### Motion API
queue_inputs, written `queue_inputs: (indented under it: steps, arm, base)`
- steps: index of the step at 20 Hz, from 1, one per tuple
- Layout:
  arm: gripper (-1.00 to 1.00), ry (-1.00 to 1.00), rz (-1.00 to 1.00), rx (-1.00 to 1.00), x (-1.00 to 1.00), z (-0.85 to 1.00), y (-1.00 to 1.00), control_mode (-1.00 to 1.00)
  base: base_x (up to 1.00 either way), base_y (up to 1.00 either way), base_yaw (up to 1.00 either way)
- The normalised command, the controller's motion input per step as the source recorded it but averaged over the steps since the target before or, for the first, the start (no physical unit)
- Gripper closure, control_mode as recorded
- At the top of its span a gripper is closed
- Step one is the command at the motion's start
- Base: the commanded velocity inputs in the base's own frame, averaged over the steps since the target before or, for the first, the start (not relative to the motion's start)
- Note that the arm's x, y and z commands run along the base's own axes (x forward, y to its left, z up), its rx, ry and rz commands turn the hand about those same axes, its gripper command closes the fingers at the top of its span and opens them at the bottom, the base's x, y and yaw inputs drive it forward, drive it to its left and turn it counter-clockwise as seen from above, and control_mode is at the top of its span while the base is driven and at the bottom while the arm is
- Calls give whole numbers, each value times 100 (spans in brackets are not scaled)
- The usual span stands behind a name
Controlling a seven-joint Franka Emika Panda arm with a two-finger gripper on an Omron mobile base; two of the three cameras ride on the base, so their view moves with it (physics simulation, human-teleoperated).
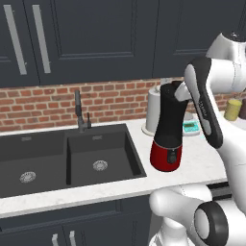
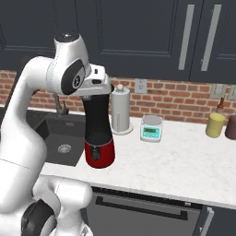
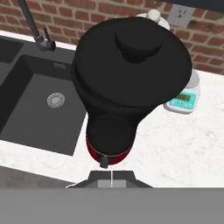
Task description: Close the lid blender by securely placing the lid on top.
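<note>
Blender [image 1: 166, 129]: stands upright on the white counter [image 1: 202, 163], just right of the sink [image 1: 62, 158]; red rounded base with a dark button facing the robot, tall black jar flaring upward.
Lid [image 3: 133, 59]: round black disc with a raised knob in its middle, seen from above in the hand view; it covers the jar's mouth and appears to sit level on the rim.
Gripper [image 2: 99, 83]: beside the top of the jar, on the robot's side of it, pointing down; the white hand hides the jar's top in the right base view only.
Jaws: pressed together with nothing between them; the tips show as a narrow pair at the bottom of the hand view, apart from the lid.
Arm: rises from the base, bends over at the elbow and reaches down beside the blender's top.
Paper-towel roll [image 2: 120, 110]: upright on its holder, just behind the blender against the brick wall [image 2: 175, 99].
Scale [image 2: 151, 128]: small, grey, teal display, on the counter right of the roll, near the wall.
Faucet [image 1: 80, 113]: dark, behind the sink's divider.
Sink: black, two basins, each with a round drain.
Yellow jar [image 2: 215, 124]: at the far right of the counter, with a darker container just beside it.
Cabinets [image 1: 96, 33]: dark doors with pale bar handles above the wall.
</note>
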Motion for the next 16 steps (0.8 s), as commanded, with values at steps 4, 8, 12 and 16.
queue_inputs:
  steps: [4, 8, 12, 16]
  arm:
    - [100, -18, -1, 0, -57, 0, -33, -100]
    - [100, -15, -4, 0, -41, 0, -41, -100]
    - [100, -12, -5, 0, -34, 0, -46, -100]
    - [100, -10, -5, 0, -34, 0, -47, -100]
  base:
    - [0, 0, 0]
    - [0, 0, 0]
    - [0, 0, 0]
    - [0, 0, 0]
